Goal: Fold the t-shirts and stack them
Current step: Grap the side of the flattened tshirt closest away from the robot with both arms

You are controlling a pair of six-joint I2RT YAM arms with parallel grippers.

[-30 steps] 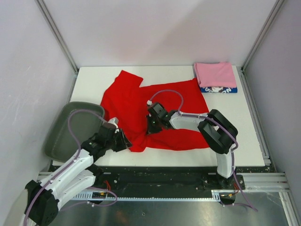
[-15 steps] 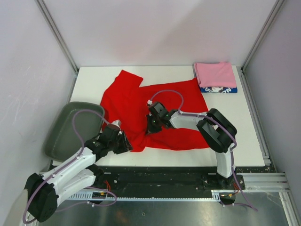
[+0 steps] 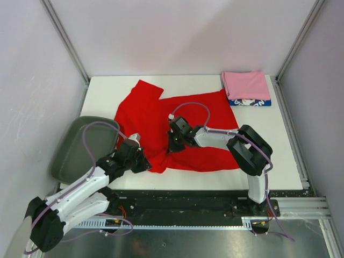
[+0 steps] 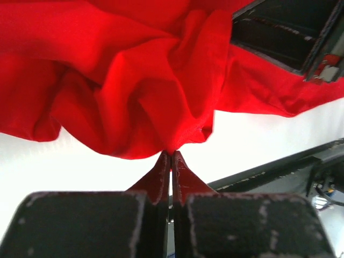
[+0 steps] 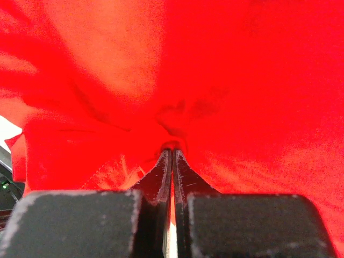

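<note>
Bright red t-shirt (image 3: 156, 115); plain pink t-shirt (image 3: 246, 84); blue t-shirt (image 3: 251, 102) with white print; grey-green tray (image 3: 75, 150).

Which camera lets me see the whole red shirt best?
The top camera: the red shirt lies spread across the table. The left wrist view shows only a bunched edge pinched in the left end effector; the right wrist view is filled with red cloth at the right end effector.

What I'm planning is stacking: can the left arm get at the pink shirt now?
Probably not: the pink shirt lies in the far right corner, the left pincer is shut on the red shirt, and the right arm lies between.
</note>
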